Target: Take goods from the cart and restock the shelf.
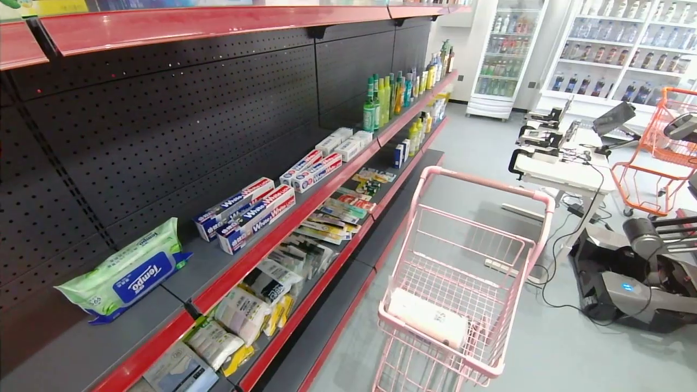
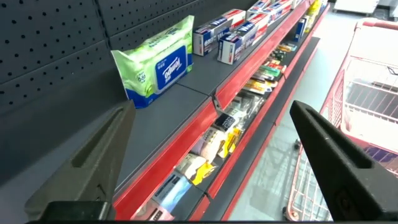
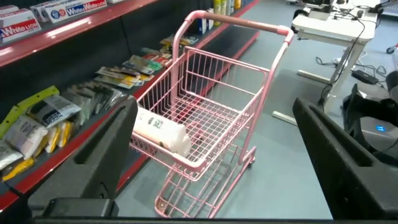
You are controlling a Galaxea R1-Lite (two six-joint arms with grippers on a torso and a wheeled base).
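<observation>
A pink cart point(image 1: 479, 239) stands in the aisle beside the shelf point(image 1: 272, 231), and one white wrapped pack point(image 1: 427, 322) lies in its basket. On the middle shelf board rest a green pack of wet wipes point(image 1: 126, 270) and toothpaste boxes point(image 1: 248, 209). My left gripper point(image 2: 211, 109) is open and empty, held in front of the shelf board near the wet wipes point(image 2: 158, 65). My right gripper point(image 3: 214, 109) is open and empty, above and short of the cart point(image 3: 239, 22), with the white pack point(image 3: 160, 129) below it.
The lower shelf holds many small packets point(image 1: 261, 294); bottles point(image 1: 392, 98) stand farther along. A white desk point(image 1: 561, 169), an orange cart point(image 1: 661, 136), drink coolers point(image 1: 506, 54) and a dark machine with cables point(image 1: 626, 277) occupy the right side. Grey floor lies open around the pink cart.
</observation>
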